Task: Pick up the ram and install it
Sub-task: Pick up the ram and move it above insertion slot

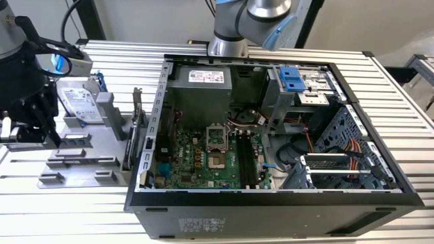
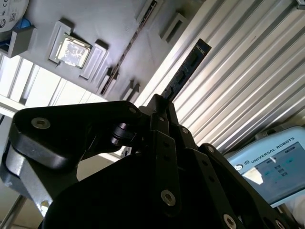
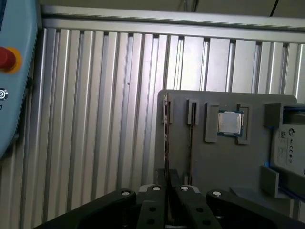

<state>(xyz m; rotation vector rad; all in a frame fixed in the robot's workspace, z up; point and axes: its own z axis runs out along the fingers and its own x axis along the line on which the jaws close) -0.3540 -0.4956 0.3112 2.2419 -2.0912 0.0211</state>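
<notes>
Pick-up step, by the look of it | gripper [image 2: 164, 107] clamped on the ram [image 2: 187, 67], which juts ahead from its fingertips | install likely needs careful alignment with the motherboard slots [image 1: 248, 163], well away from it.

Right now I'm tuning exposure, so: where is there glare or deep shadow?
Second wrist view: the processor glares white; the jaws holding the memory stick are a black silhouette. First wrist view: evenly lit table. Exterior view: shadow inside the computer case.
</notes>
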